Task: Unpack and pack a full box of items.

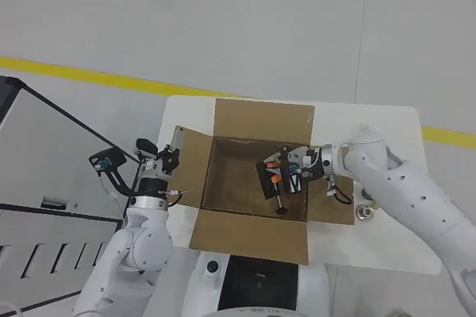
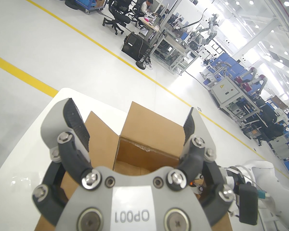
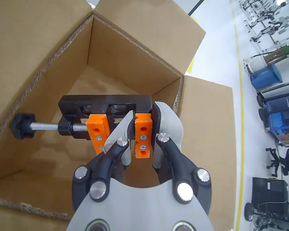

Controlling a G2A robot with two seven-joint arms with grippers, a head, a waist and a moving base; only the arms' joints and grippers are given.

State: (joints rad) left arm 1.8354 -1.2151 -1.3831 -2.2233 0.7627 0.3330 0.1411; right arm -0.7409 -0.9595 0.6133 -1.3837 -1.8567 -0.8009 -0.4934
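Top view: the right pincer (image 1: 289, 170) holds a small vise (image 1: 271, 182) inside the open box (image 1: 262, 119), near its 3 o'clock wall; probably mid-transfer, next needing a straight path clear of the flaps (image 1: 192, 162). Left wrist view: the left pincer (image 2: 130, 111) gapes wide, empty. Right wrist view: fingers (image 3: 168, 126) clamped on the vise's orange block (image 3: 142, 135).

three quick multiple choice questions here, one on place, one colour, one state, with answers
1. The small black screw vise is: A on the table; B on the floor; C held over the open brown cardboard box.
2. Its clamping blocks are: A blue; B orange; C green.
3. The left gripper is: A open; B shut on a flap; C shut on the vise.
Answers: 1 C, the right gripper clasps it above the box floor. 2 B, both blocks show orange. 3 A, its fingers stand wide apart, empty.
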